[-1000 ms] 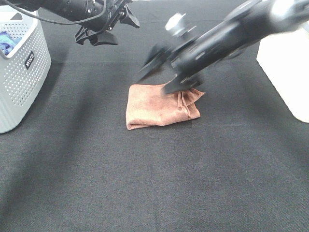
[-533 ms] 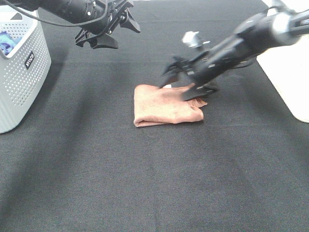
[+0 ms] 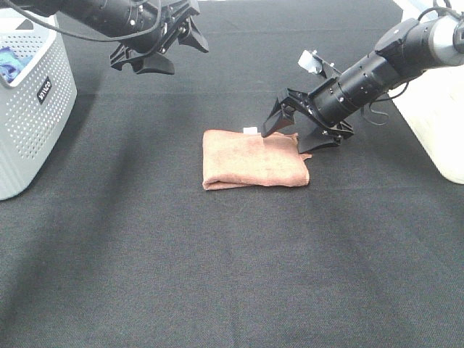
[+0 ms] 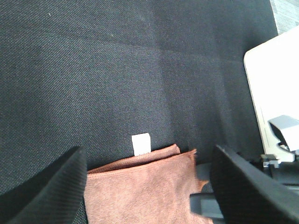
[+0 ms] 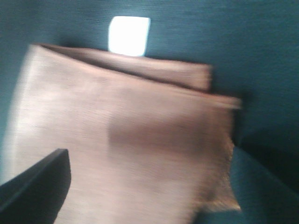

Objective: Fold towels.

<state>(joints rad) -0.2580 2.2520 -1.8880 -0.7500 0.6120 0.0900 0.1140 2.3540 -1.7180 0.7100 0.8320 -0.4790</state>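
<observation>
Expect the towel [image 3: 254, 159], folded on the table [image 3: 145, 254], to handle soft, light, floppy; pinch a hemmed corner. Note right gripper [image 3: 286, 142] gaping over its edge, empty; left gripper [image 3: 163, 52] likewise wide, well apart.

I see black woven fabric tabletop [image 3: 217, 275] | white perforated plastic basket [image 3: 32, 123] far left, blue cloth [image 3: 8, 64] inside | white block [image 3: 431, 101] far right
</observation>
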